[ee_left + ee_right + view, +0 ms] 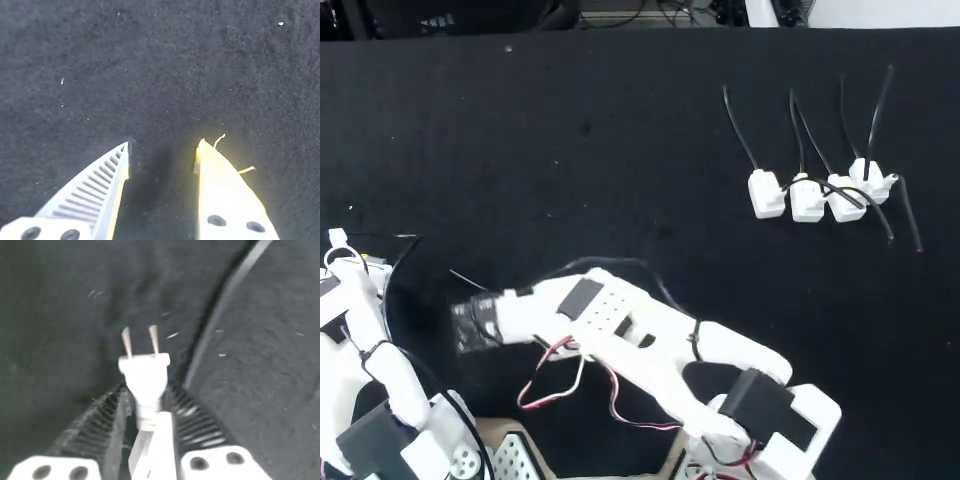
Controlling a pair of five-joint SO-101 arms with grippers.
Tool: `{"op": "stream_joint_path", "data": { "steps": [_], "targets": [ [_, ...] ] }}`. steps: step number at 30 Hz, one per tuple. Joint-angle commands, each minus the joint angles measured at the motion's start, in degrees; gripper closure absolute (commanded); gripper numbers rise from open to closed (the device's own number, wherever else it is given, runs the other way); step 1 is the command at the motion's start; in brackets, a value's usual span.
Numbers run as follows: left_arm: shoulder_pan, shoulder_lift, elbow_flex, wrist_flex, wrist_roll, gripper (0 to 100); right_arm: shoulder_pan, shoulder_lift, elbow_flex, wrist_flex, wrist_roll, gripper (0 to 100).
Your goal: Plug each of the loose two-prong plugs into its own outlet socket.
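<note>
Clamped in right tool (146, 391): white plug (144, 372), stubby flat-faced body, two metal prongs (153, 340) pointing away. Over black worktop (570, 150), left tool (162, 150) spread open. Toward far right corner, white sockets (807, 198).

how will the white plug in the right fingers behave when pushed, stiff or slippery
Likely stiff and light: the plug is a small moulded body with two straight prongs. It might pivot or slip when pushed, since the ribbed fingers clamp only its narrow rear. The thin prongs could bend if they land off-centre.
</note>
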Motion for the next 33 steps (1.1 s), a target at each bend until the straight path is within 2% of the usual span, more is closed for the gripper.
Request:
{"op": "stream_joint_path", "data": {
  "steps": [1,6,11,15,18,20,23,29,33],
  "targets": [
    [0.0,-1.7,0.0,-0.8,0.5,79,2.5,-5.6,-3.3,-0.3,-5.7,98.5],
    [0.0,-1.7,0.0,-0.8,0.4,79,9.1,-13.7,-2.7,7.8,-9.1,98.8],
    [0.0,-1.8,0.0,-0.8,0.4,79,21.4,-23.7,-1.1,20.0,-15.8,98.8],
    [1.2,-1.8,0.0,-0.8,0.4,79,33.8,-26.9,8.7,16.1,-16.5,98.8],
    [6.9,-1.3,0.0,-0.8,-1.5,79,39.2,-26.9,17.4,7.6,-16.5,98.8],
    [11.1,-1.4,0.0,-0.7,-6.9,79,38.3,-27.2,22.3,4.4,-16.5,98.8],
    [15.0,-1.3,0.0,-0.4,-12.7,79,32.4,-27.2,25.5,4.5,-16.5,98.8],
    [20.2,-1.2,0.6,-0.4,-18.8,79,22.2,-28.3,23.6,10.7,-16.5,98.8],
    [20.6,-1.2,0.5,-0.4,-19.4,79,14.8,-32.0,24.4,11.3,-17.0,98.8]
  ]
}}
